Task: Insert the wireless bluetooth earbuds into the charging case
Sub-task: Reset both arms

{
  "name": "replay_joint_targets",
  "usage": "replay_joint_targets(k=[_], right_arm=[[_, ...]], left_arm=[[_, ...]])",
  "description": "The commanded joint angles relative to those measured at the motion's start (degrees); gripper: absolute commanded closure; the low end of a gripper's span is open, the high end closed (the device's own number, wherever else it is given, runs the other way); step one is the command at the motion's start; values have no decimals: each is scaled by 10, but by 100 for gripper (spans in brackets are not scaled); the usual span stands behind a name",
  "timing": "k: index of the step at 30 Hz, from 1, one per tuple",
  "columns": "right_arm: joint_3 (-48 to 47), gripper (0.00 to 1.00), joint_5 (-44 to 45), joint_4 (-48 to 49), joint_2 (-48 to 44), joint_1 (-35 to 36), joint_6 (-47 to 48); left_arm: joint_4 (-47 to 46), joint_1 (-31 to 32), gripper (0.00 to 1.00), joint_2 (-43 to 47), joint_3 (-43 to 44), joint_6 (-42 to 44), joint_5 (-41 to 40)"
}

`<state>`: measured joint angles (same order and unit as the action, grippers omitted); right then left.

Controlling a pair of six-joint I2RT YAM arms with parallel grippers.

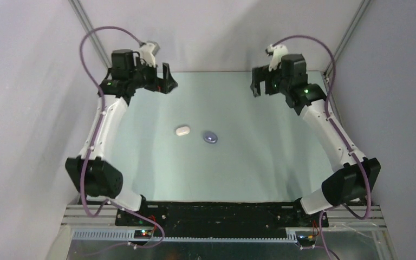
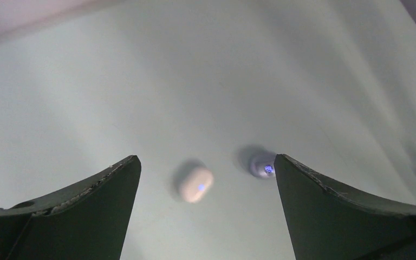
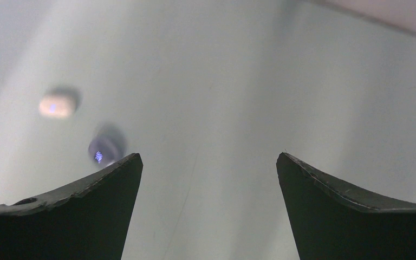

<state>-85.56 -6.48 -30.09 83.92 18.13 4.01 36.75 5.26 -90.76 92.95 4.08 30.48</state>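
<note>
Two lids looked shut, on white case (image 1: 182,130) and purple case (image 1: 210,137), no earbuds visible; left gripper (image 1: 154,84) and right gripper (image 1: 264,85) hung released, empty, so I judged lid-opening due next.

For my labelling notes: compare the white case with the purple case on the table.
The white case is pale and oblong; the purple case is darker and rounder. The white case lies left of the purple case in the top view. Both show a small blue light.
</note>
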Motion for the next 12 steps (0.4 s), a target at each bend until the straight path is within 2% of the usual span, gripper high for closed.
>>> replay_joint_targets(k=[1,3,6,9,12], right_arm=[[-110,1,158,58,29,-3,-67],[-171,1,179,73,52,-3,-75],[-235,1,177,76,68,1,-74],[-209,1,175,113,46,15,-63],[-136,1,172,143,17,31,-43]], left_arm=[[-120,-22,0,89,-19,-46,-148],[-205,-32,0,135,-64,-74,-201],[-332,-35,0,202,-152,-54,-211],[-362,-35,0,223,-196,-11,-177],[-342,-35,0,215,-211,-5,-168]])
